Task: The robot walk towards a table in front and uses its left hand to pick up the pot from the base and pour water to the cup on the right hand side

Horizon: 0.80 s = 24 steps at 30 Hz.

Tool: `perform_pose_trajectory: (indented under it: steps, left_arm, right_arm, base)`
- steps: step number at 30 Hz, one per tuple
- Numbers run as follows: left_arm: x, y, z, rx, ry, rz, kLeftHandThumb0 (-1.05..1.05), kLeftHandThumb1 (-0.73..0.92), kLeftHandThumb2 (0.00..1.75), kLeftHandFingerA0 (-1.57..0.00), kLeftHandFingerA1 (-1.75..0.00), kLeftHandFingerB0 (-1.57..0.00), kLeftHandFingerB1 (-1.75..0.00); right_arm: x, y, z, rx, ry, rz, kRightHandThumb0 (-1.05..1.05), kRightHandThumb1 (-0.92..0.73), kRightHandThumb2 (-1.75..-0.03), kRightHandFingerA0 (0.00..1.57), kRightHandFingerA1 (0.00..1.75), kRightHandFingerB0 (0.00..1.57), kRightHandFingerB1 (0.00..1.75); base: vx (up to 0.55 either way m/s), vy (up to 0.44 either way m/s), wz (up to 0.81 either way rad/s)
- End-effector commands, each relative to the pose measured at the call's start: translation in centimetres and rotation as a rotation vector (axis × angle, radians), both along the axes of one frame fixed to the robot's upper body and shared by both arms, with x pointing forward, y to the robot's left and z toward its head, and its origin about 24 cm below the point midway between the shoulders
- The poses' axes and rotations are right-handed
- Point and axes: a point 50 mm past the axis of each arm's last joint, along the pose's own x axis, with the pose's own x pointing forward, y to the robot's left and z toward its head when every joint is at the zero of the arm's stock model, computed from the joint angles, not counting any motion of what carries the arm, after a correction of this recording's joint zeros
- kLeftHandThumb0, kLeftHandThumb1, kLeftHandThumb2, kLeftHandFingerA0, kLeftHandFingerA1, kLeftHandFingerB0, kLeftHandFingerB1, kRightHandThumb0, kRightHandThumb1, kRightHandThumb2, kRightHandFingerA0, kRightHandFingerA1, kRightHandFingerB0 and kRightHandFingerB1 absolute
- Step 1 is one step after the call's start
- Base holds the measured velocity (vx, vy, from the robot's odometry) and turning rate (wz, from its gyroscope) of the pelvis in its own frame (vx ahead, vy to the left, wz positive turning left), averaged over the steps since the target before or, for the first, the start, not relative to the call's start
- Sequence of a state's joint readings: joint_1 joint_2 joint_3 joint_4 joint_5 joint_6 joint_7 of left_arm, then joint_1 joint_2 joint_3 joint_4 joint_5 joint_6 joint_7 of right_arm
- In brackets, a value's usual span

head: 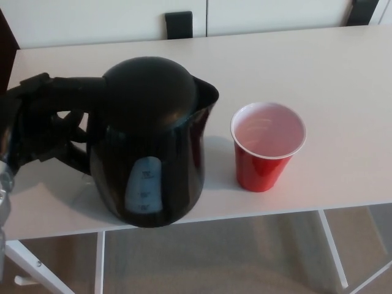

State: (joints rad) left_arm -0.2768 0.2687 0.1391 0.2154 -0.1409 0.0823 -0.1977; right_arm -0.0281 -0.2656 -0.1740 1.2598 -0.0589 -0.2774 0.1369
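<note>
A black kettle (153,141) with a pale water gauge on its front stands at the left of the white table (294,67), spout pointing right toward the cup. My left hand (40,125) is at the picture's left edge, its black fingers closed around the kettle's handle. No base shows under the kettle. A red plastic cup (266,146) with a white rim stands upright just right of the kettle, a small gap between them. My right hand does not show.
The table's front edge runs just below the kettle and cup, with white legs (331,248) and floor beneath. Two dark handles show beyond the far edge on white cabinet doors.
</note>
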Motion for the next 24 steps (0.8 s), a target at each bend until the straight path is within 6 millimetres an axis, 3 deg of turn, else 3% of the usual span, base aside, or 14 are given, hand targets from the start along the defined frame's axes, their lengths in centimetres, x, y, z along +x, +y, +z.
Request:
perform_pose_trajectory:
  steps: [1,8,9,13,15,17,18,19,22,24]
  left_arm:
    - [-0.4,-0.4,-1.0,-0.040,0.056,0.004,-0.11,0.78,0.71,-1.08,-1.36,-0.84,-1.04]
    - [-0.1,-1.7,-0.2,-0.127,0.000,-0.008,-0.15,0.77,0.70,-1.06,-1.36,-0.85,-1.02]
    - [0.3,-1.9,0.4,-0.142,-0.024,0.002,-0.15,0.76,0.68,-1.03,-1.33,-0.90,-1.04]
    - [1.1,-2.5,2.3,-0.151,-0.087,0.030,-0.16,0.78,0.65,-1.04,-1.32,-0.92,-1.03]
    - [1.8,-3.1,4.1,-0.117,-0.140,0.042,-0.16,0.79,0.66,-1.09,-1.31,-0.92,-1.04]
    - [1.9,-3.2,4.3,-0.114,-0.143,0.045,-0.16,0.79,0.66,-1.09,-1.31,-0.92,-1.04]
    - [2.4,-3.8,5.6,-0.073,-0.186,0.039,-0.17,0.80,0.65,-1.10,-1.36,-0.82,-1.12]
    - [3.0,-4.6,7.2,-0.021,-0.243,0.032,-0.17,0.80,0.65,-1.10,-1.36,-0.82,-1.12]
    - [3.1,-4.8,7.6,-0.009,-0.253,0.035,-0.17,0.80,0.65,-1.10,-1.36,-0.82,-1.12]
    - [3.3,-5.7,9.1,0.069,-0.324,0.037,-0.17,0.79,0.72,-1.13,-1.33,-0.80,-1.11]
  right_arm:
    - [-0.1,-0.7,0.3,-0.026,0.008,0.005,-0.64,-0.25,-0.93,0.90,0.90,0.62,0.76]
    - [-0.2,-0.9,0.3,-0.034,0.020,0.008,-0.62,-0.32,-0.81,0.91,0.88,0.62,0.74]
    - [0.1,-0.8,0.4,-0.043,0.011,0.020,-0.61,-0.34,-0.81,0.97,0.86,0.67,0.74]
    - [0.6,-0.7,0.5,-0.064,0.000,0.042,-0.63,-0.32,-0.81,0.98,0.86,0.66,0.72]
    - [0.7,-0.5,0.5,-0.058,-0.002,0.038,-0.62,-0.32,-0.80,0.97,0.87,0.67,0.73]
    - [0.7,-0.5,0.4,-0.058,-0.002,0.038,-0.62,-0.32,-0.80,0.97,0.87,0.67,0.73]
    - [0.9,-0.5,0.5,-0.051,-0.009,0.036,-0.61,-0.30,-0.82,0.98,0.87,0.67,0.74]
    - [1.1,-0.4,0.6,-0.042,-0.019,0.033,-0.61,-0.30,-0.82,0.98,0.87,0.67,0.74]
    - [1.1,-0.4,0.6,-0.040,-0.020,0.032,-0.61,-0.30,-0.82,0.98,0.87,0.67,0.74]
    - [1.0,-0.4,0.6,-0.034,-0.026,0.031,-0.61,-0.31,-0.81,0.99,0.87,0.66,0.74]
  base:
    - [0.00,0.000,0.00]
    - [0.00,0.000,0.00]
    - [0.00,0.000,0.00]
    - [0.00,0.000,0.00]
    - [0.00,0.000,0.00]
    - [0.00,0.000,0.00]
    - [0.00,0.000,0.00]
    - [0.00,0.000,0.00]
    - [0.00,0.000,0.00]
    - [0.00,0.000,0.00]
